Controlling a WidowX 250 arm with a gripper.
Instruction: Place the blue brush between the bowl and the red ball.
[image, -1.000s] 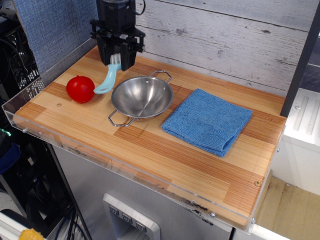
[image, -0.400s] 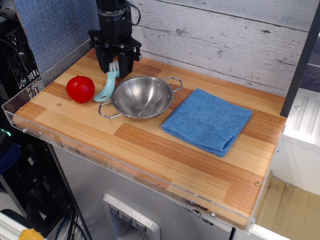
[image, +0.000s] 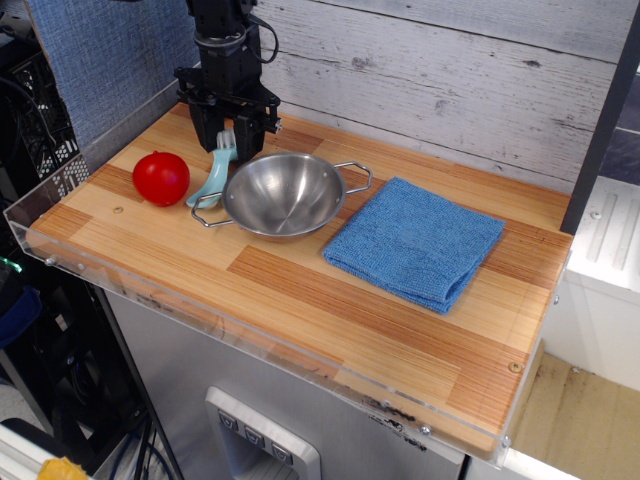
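The blue brush (image: 213, 174) lies slanted between the red ball (image: 161, 178) and the bowl (image: 285, 194). Its handle end is low at the board and its white-bristled head is up between the fingers. My gripper (image: 228, 136) stands upright over the brush head, at the back left of the board, and looks shut on it. The shiny steel bowl sits just right of the brush, with its left wire handle next to the brush handle. The red ball sits just left of the brush, apart from it.
A folded blue cloth (image: 415, 240) lies right of the bowl. The wooden board (image: 300, 300) has a clear plastic rim along its front and left edges. A plank wall stands close behind the gripper.
The gripper has come down and moved slightly back-left with the brush, so the handle now reaches the board. The bowl has turned, its handles swinging round from front-left and back to left and right.
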